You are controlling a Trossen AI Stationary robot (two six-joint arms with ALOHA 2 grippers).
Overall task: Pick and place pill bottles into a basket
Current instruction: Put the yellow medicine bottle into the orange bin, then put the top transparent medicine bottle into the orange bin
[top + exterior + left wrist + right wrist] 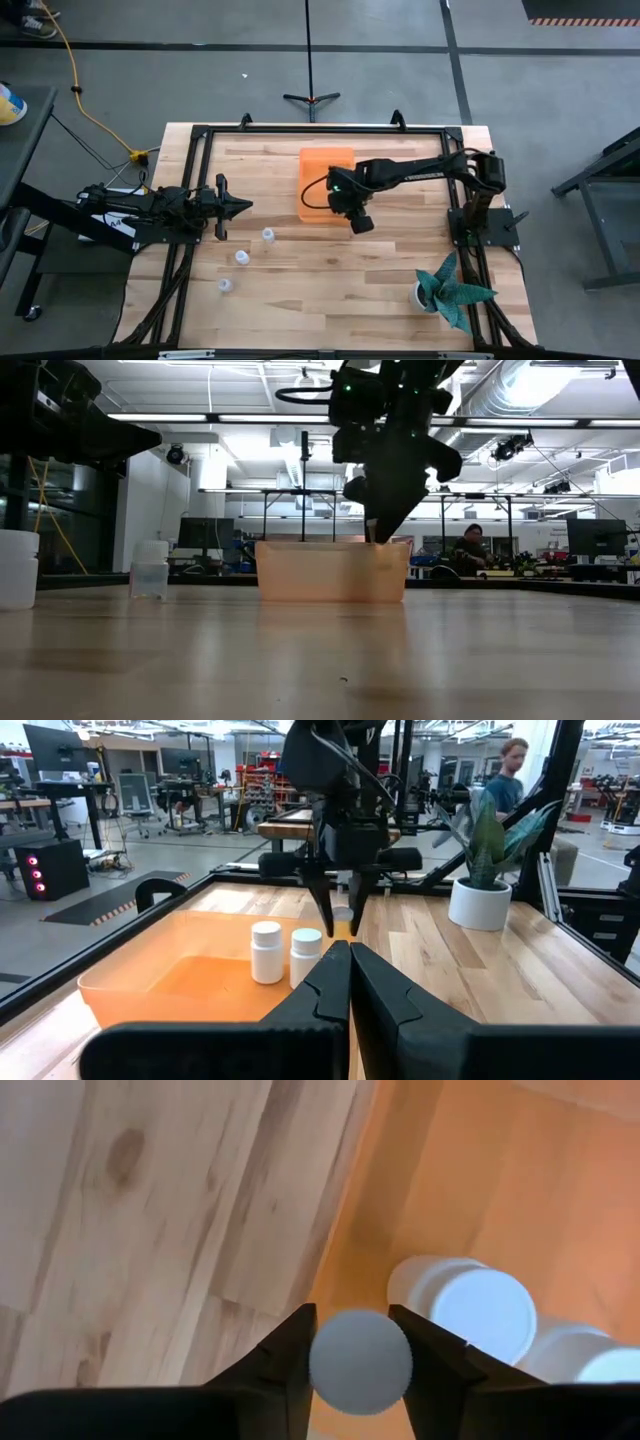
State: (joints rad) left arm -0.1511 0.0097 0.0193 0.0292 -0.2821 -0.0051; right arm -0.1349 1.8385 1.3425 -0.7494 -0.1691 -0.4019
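A pill bottle [360, 1361] is pinched in your right gripper [358, 1348], over the near edge of the basket [322, 160]. Let go here and it may hit the rim and roll off. Your left gripper [350, 982] waits pressed together, far left.

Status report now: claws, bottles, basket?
Right claw shut on pill bottle above basket edge. Two bottles inside. Left claw shut, waiting. Nothing blocking.

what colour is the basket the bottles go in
Translucent orange; the basket shows best in the left wrist view.
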